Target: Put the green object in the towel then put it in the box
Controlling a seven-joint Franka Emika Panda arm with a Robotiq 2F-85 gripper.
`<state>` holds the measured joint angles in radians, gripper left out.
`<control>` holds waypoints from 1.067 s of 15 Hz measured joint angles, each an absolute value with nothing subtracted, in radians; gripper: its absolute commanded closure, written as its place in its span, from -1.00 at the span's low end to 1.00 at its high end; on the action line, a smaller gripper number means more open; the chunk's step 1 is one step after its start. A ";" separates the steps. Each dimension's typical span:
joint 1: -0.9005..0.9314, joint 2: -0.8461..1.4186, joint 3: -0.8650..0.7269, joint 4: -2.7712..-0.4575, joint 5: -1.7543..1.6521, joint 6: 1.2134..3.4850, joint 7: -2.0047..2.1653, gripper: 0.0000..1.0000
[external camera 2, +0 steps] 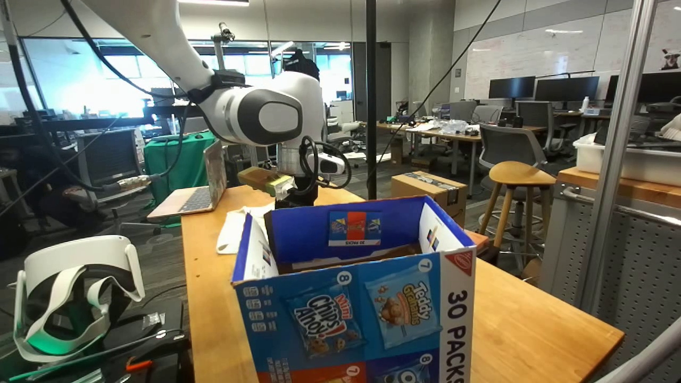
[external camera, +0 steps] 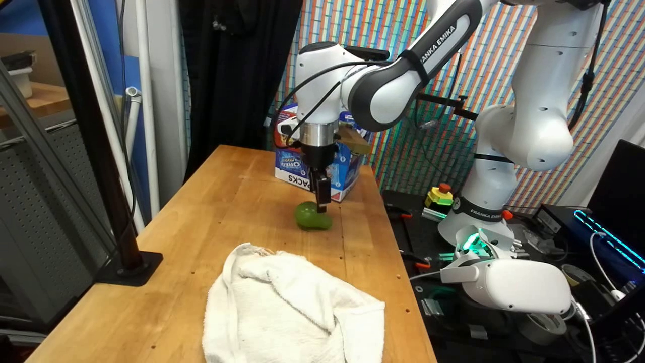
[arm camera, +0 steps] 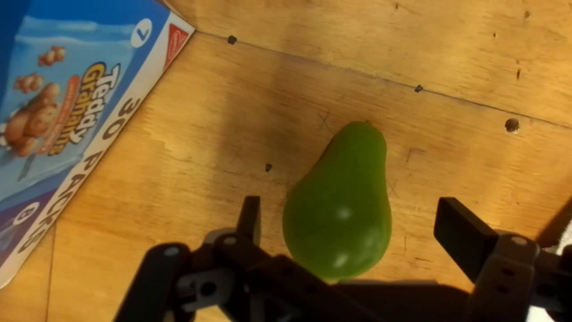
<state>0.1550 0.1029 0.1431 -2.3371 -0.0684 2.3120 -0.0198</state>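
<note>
In an exterior view we saw a white arm (external camera: 393,98) with dark-grey covers (external camera: 362,98), white "EMIKA" lettering (external camera: 438,43) at one o'clock, black cables (external camera: 352,64) and a silver collar (external camera: 318,134) near twelve. We found the dark gripper (arm camera: 349,217) dotted with pale round pivots (arm camera: 518,241).

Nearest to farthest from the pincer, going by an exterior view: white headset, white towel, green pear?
1. Green pear: just below the pincer.
2. White towel: on the camera's side of the pear.
3. White headset: off to the picture's right, past the edge of the table.
</note>
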 measured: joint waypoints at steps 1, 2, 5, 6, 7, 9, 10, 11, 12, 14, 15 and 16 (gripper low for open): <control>0.155 0.109 0.143 -2.337 -0.068 2.312 -0.020 -1.00; 0.155 0.114 0.143 -2.337 -0.068 2.312 -0.020 -1.00; 0.155 0.126 0.143 -2.337 -0.068 2.314 -0.015 -1.00; 0.155 0.128 0.143 -2.336 -0.068 2.315 -0.009 -1.00; 0.155 0.130 0.143 -2.336 -0.067 2.317 -0.003 -1.00; 0.155 0.133 0.144 -2.336 -0.064 2.322 0.008 -1.00; 0.155 0.134 0.144 -2.336 -0.063 2.324 0.013 -1.00; 0.156 0.135 0.145 -2.336 -0.063 2.325 0.018 -1.00; 0.157 0.137 0.146 -2.336 -0.063 2.326 0.020 -1.00; 0.159 0.141 0.149 -2.335 -0.063 2.331 0.027 -1.00; 0.162 0.144 0.150 -2.334 -0.063 2.333 0.031 -1.00; 0.165 0.147 0.153 -2.333 -0.063 2.333 0.034 -1.00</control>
